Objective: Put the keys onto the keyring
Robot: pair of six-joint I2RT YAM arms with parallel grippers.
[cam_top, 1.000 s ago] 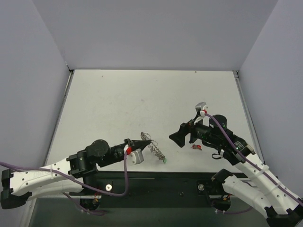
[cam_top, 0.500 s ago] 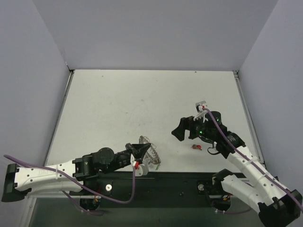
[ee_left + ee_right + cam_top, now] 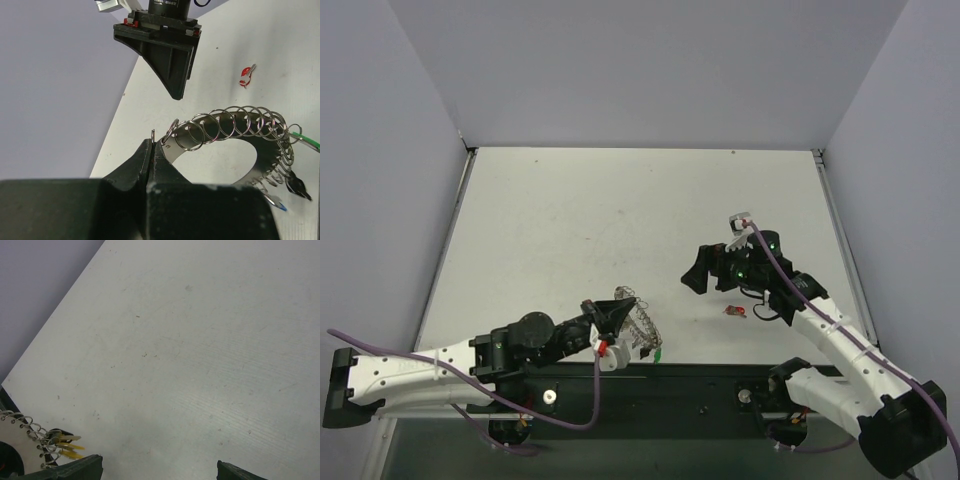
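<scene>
The keyring (image 3: 642,326) is a silvery band with many small loops, near the table's front edge. My left gripper (image 3: 617,311) is shut on one small loop at its end, seen in the left wrist view (image 3: 152,144), and the band (image 3: 235,125) curves away to the right. A green key (image 3: 660,352), a black key (image 3: 298,185) and a blue key (image 3: 278,204) hang from it, and yellow keys (image 3: 68,448) show in the right wrist view. A red key (image 3: 735,311) lies loose on the table. My right gripper (image 3: 695,275) is open and empty, above the table, left of the red key.
The black front rail (image 3: 700,385) runs just in front of the keyring. Grey walls (image 3: 400,150) close the white table (image 3: 620,220) on three sides. My right gripper's dark fingers (image 3: 170,55) hang above the ring in the left wrist view.
My left gripper has turned nearly in place, still holding the keyring. My right gripper has shifted slightly away from the front edge.
</scene>
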